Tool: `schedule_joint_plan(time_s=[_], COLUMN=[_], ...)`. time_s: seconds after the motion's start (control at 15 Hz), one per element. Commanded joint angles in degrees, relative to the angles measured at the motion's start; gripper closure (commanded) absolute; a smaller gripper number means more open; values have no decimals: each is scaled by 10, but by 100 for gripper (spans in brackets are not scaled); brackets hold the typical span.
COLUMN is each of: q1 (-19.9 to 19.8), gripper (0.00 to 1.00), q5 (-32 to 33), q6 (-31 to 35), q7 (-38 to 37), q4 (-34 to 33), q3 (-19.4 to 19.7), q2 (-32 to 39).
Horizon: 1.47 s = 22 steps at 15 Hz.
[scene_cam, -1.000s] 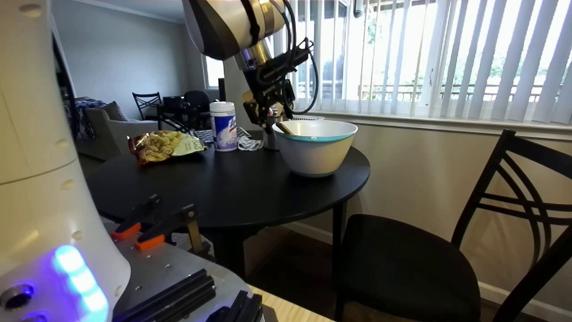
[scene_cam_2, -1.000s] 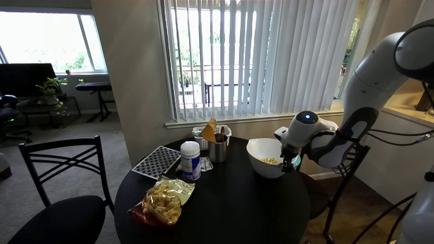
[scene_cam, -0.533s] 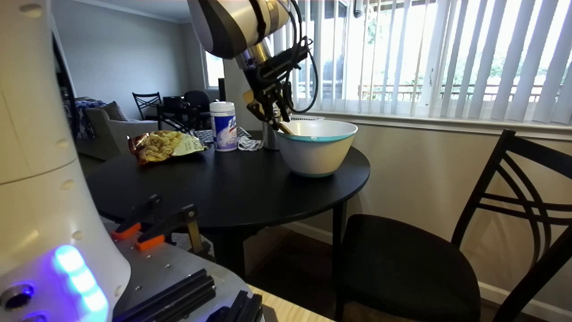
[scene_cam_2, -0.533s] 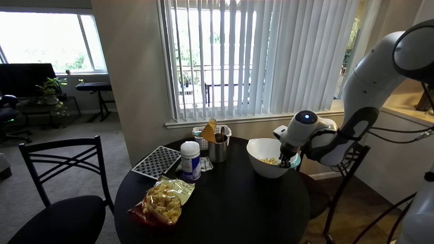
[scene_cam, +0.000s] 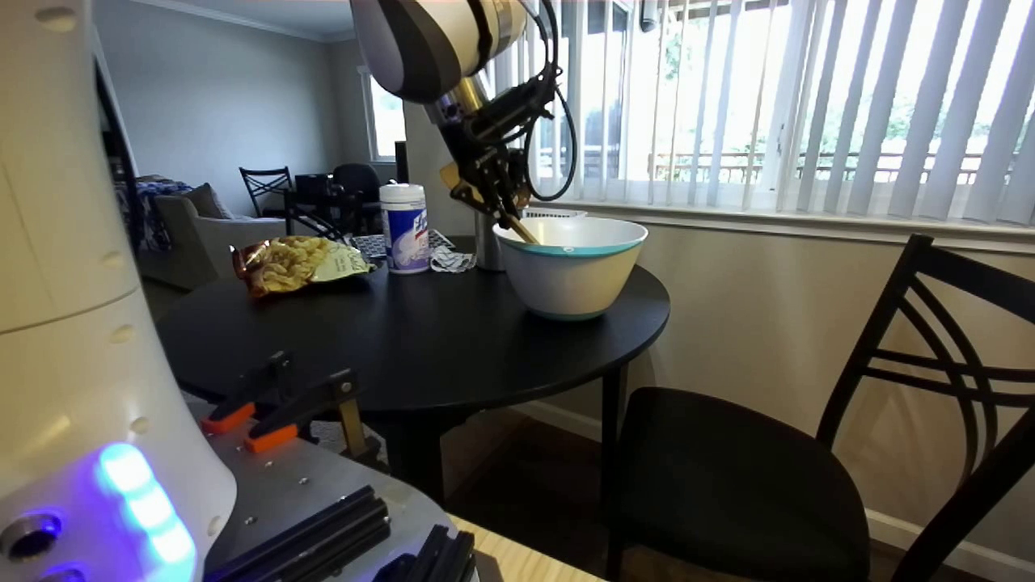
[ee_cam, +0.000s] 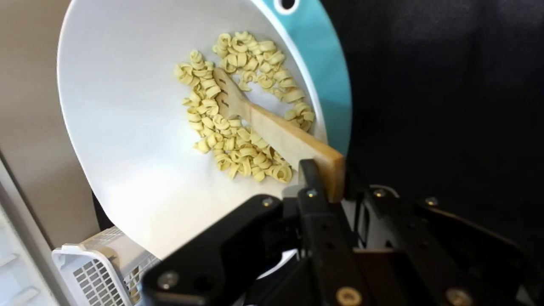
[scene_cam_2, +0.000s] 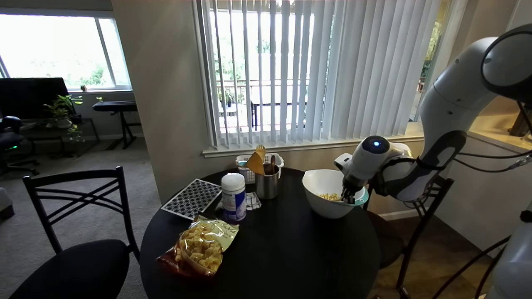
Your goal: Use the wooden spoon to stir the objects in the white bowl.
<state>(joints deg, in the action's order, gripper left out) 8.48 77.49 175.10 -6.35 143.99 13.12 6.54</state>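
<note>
The white bowl (scene_cam: pixel 574 279), with its teal rim band, stands on the black table, and curled pasta pieces (ee_cam: pixel 244 155) lie in its bottom. Inside it leans the wooden spoon (ee_cam: pixel 280 131), its slotted head among the pasta and its handle rising to the rim. My gripper (ee_cam: pixel 329 180) is shut on the handle's upper end, a dark finger (ee_cam: pixel 309 172) against one side; the opposite finger blends into the dark table. In an exterior view the gripper (scene_cam: pixel 508 215) sits just above the bowl's rim, angled down. The spoon is hidden behind the bowl wall and gripper in an exterior view (scene_cam_2: pixel 348 197).
Beside the bowl stand a metal utensil holder (scene_cam_2: pixel 267 187) with wooden utensils and a white basket (scene_cam_2: pixel 249 176). A wipes canister (scene_cam_2: pixel 234 201), a patterned board (scene_cam_2: pixel 193 198) and a snack bag (scene_cam_2: pixel 203 249) occupy the table's far side. A chair (scene_cam: pixel 728 477) stands close by.
The gripper has moved slightly inward over the bowl's rim, and its fingers have shut on the spoon's handle. The handle has shifted slightly. The bowl has not moved.
</note>
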Motion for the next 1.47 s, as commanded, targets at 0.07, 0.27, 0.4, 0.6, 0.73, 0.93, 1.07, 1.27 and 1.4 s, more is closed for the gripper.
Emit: schedule_joint_plan(time_s=[0.07,0.27,0.4,0.6,0.73,0.93,1.07,1.27,1.4], q1=[3,2,3,3,9,28,38,-12,-22], gripper=[93,95,95,95,95,95,95,95,95], q5=[38,0,-31,-164,-262,-408,-504,-534,-543], q6=[-6,-48,-82,-102,-105,-154,-252,-384,-461], q7=[-33,7,32,150,239,365,447,477,491], q4=[-7,0,-10,-20,-19,-33,-88,-192,-259], q3=[4,0,-3,-9,-12,-22,-31,-87,-101], q2=[-3,-45,-68,-85,-84,-87,-92,-88,-86])
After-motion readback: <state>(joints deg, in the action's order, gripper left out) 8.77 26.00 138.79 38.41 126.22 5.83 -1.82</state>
